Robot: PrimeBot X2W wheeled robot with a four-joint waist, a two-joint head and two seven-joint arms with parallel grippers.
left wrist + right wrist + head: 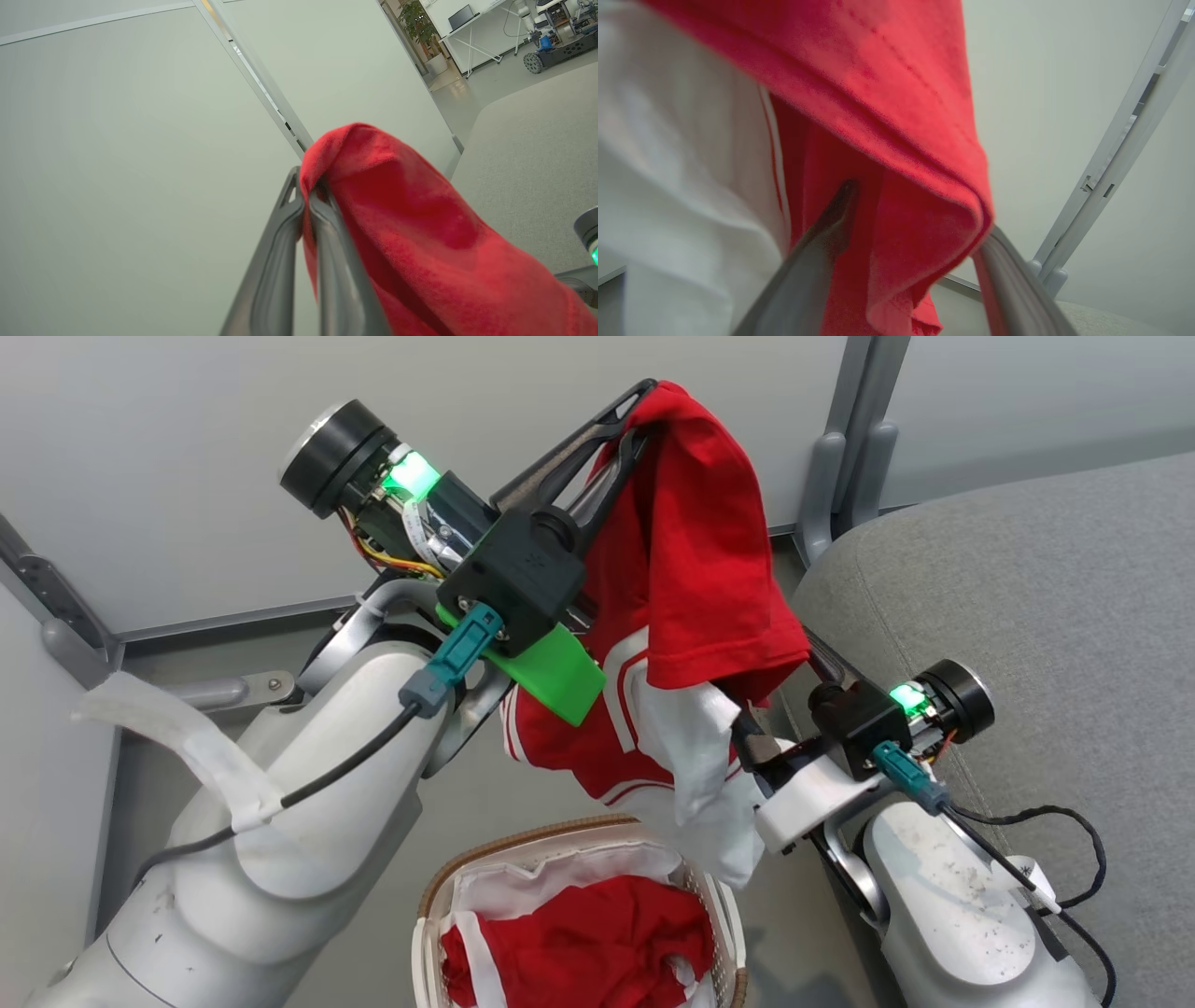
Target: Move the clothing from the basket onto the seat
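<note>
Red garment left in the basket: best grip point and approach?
Probably pinch the garment at its raised middle fold, coming straight down. The basket walls it in all round, and the liner bunches at the edges, so stay central.

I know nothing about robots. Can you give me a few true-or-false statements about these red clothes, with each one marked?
1. The left gripper is shut on the lifted red and white sportswear garment. True.
2. The small white perforated plastic basket with a brown woven rim is empty. False: a red garment lies in it.
3. The lifted garment rests on the large grey fabric sofa. False: it hangs in the air beside it.
4. The right gripper has its fingers apart, with cloth hanging between them. True.
</note>
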